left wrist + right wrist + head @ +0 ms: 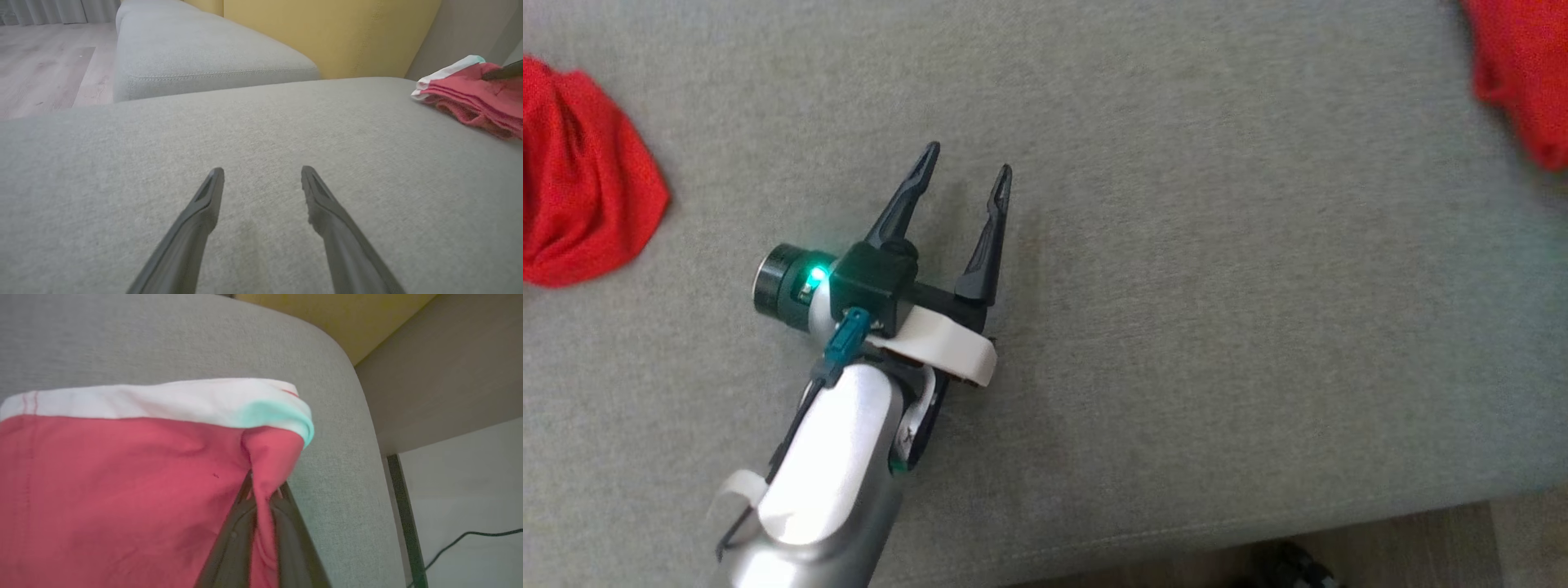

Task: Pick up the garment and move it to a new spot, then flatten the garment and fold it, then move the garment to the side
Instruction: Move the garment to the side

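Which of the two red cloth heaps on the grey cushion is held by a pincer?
The red garment with the white-and-mint band at right: the right pincer is shut on it. The left red heap lies free.

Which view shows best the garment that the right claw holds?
Right wrist view: the garment is close, pinched in the right claw. Left wrist view shows it small, at right; head view, a blurred upper-right corner.

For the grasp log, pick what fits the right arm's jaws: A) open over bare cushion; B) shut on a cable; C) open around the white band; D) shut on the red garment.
D: in the right wrist view the jaws pinch a fold of the red garment near its white band.
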{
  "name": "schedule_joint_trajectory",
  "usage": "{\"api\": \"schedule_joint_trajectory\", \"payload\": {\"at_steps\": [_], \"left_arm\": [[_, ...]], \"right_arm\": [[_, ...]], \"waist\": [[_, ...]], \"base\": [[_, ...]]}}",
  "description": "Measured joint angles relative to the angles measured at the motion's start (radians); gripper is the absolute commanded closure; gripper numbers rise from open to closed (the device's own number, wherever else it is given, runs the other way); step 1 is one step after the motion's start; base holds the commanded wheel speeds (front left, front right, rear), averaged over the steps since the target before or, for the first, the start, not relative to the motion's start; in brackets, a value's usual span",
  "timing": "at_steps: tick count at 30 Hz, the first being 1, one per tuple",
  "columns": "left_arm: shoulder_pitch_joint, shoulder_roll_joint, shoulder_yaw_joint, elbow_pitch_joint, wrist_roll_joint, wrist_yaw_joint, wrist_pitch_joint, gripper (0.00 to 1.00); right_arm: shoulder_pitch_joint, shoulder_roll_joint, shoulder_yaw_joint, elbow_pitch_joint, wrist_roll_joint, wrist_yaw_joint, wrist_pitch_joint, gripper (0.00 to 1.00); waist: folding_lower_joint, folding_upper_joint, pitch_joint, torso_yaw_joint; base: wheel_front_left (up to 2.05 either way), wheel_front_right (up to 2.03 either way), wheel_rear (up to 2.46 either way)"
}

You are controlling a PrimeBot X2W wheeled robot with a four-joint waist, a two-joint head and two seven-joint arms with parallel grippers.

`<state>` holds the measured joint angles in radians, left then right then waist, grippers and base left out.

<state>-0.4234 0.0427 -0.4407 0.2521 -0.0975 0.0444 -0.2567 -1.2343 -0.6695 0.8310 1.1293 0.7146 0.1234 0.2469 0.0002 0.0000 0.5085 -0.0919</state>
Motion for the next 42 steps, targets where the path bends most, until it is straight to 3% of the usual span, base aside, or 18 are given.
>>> {"api": "schedule_joint_trajectory", "payload": {"at_steps": [6, 7, 8, 9, 16, 24, 28, 35, 42], "left_arm": [[-0.013, 0.0, 0.003, -0.015, 0.001, 0.001, 0.0, 0.0], [-0.014, 0.0, 0.005, -0.015, 0.001, 0.001, 0.0, 0.0], [-0.014, 0.0, 0.005, -0.014, 0.001, 0.001, 0.0, 0.0], [-0.014, 0.0, 0.005, -0.014, 0.001, 0.001, 0.0, 0.0], [-0.009, 0.0, 0.01, -0.008, -0.013, 0.0, 0.0, 0.0], [0.079, -0.001, 0.073, -0.016, -0.049, 0.006, 0.0, 0.0], [0.133, 0.0, 0.122, -0.021, -0.055, 0.01, 0.0, 0.0], [0.206, 0.009, 0.205, -0.031, -0.057, 0.01, 0.0, 0.0], [0.277, 0.015, 0.259, -0.03, -0.054, 0.009, 0.0, 0.0]], "right_arm": [[-0.051, 0.001, -0.006, 0.119, -0.036, 0.0, 0.015, 1.0], [-0.053, 0.002, -0.007, 0.128, -0.045, 0.0, 0.004, 0.9], [-0.053, 0.003, -0.01, 0.136, -0.051, 0.0, -0.009, 0.41], [-0.054, 0.004, -0.015, 0.144, -0.058, 0.0, -0.026, 0.0], [-0.065, 0.055, -0.049, 0.163, -0.096, 0.0, -0.178, 0.0], [-0.009, 0.127, -0.063, 0.12, -0.097, 0.0, -0.379, 0.0], [0.071, 0.156, -0.068, 0.029, -0.063, 0.0, -0.46, 0.0], [0.268, 0.167, -0.113, -0.174, -0.024, 0.0, -0.495, 0.0], [0.567, 0.2, -0.353, -0.436, -0.101, 0.0, -0.497, 0.0]], "waist": [[-0.0001, 0.0, 0.038, 0.025], [-0.0001, 0.0, 0.036, 0.025], [-0.0001, 0.0, 0.033, 0.025], [-0.0001, 0.0, 0.029, 0.025], [-0.0001, 0.0, -0.033, 0.024], [-0.0002, 0.0, -0.176, 0.026], [-0.0002, 0.0001, -0.264, 0.032], [-0.0003, 0.0001, -0.409, 0.047], [-0.0003, 0.0001, -0.503, 0.061]], "base": [[0.0, 0.0, 0.0], [0.0, 0.0, 0.0], [0.0, 0.0, 0.0], [0.0, 0.0, 0.0], [0.0, 0.0, 0.0], [0.0, 0.0, 0.0], [0.0, 0.0, 0.0], [0.0, 0.0, 0.0], [0.0, 0.0, 0.0]]}}
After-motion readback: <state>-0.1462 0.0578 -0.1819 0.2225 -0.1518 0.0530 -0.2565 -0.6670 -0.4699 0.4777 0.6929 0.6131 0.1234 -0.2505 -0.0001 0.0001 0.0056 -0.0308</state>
